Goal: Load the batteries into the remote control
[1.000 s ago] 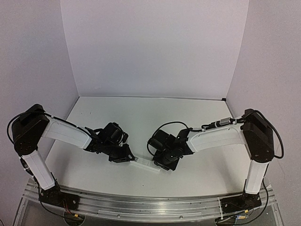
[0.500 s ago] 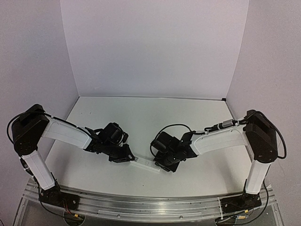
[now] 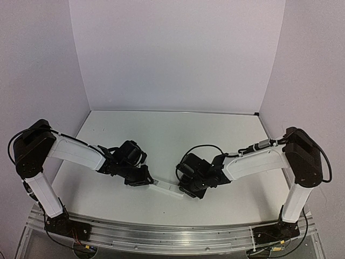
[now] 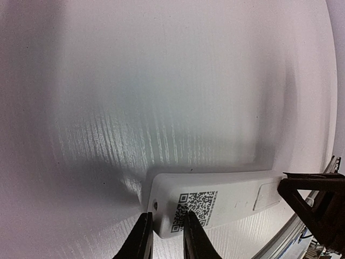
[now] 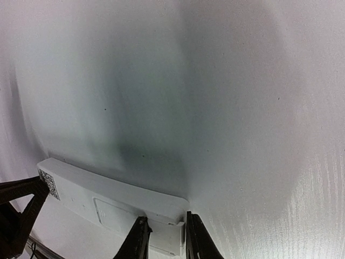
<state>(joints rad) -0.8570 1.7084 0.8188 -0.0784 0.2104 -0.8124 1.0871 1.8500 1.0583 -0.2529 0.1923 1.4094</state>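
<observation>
1. The remote (image 3: 168,188) lies label side up near the worktop's (image 3: 161,135) front edge, with its long axis roughly 9-to-3 o'clock.
2. The left gripper (image 3: 144,181) pinches the 9 o'clock end and the right gripper (image 3: 186,191) pinches the 3 o'clock end, so both are equally near.
3. No batteries in sight.

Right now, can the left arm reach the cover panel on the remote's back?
Probably not: the left tool is shut on the QR-code end of the remote control, the right tool on the other. The cover panel is at the right end, partly under the right tool's fingers, and no tool is free.
</observation>
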